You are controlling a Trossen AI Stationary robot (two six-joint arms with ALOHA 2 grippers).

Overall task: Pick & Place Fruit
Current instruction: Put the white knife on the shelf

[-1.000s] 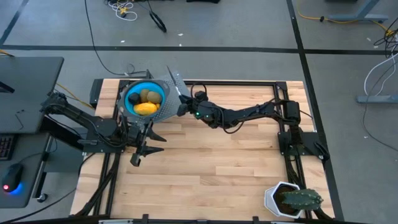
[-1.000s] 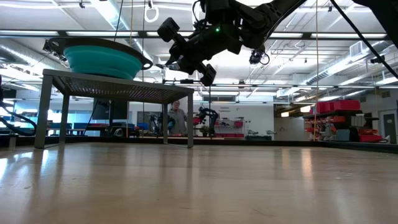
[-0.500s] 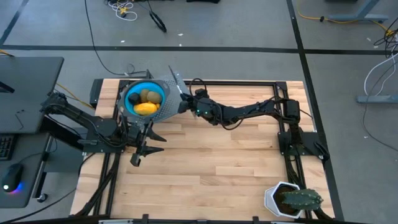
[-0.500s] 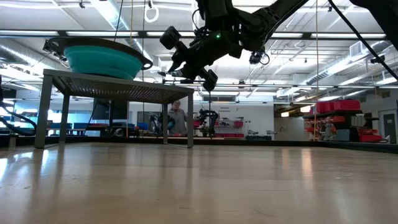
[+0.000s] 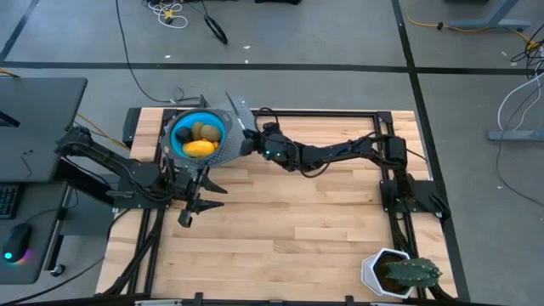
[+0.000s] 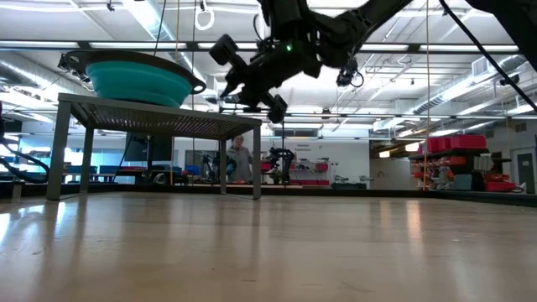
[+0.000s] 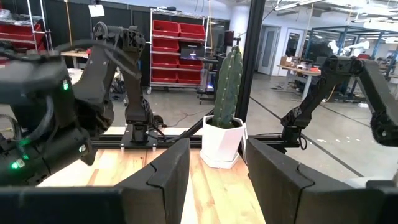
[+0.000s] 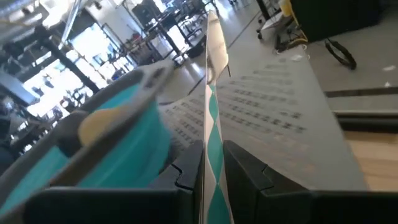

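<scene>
1. High view: the fruit [image 5: 198,138] is lying in the bowl [image 5: 180,126], upper left; the right gripper [image 5: 240,121] is reaching just beside its right rim, nearer than the left gripper [image 5: 194,206].
2. Right wrist view: the right fingers [image 8: 245,171] are pinching a thin stick [image 8: 211,106].
3. Left wrist view: the left fingers [image 7: 171,171] are spreading, holding nothing.

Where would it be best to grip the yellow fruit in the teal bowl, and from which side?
Grip the yellow fruit across its narrow middle, coming straight down from above. It lies flat by the rim of the teal bowl, whose wall blocks side approaches; two kiwi-like fruits crowd one side. The right gripper is shut on a thin stick; the left gripper is open.
</scene>
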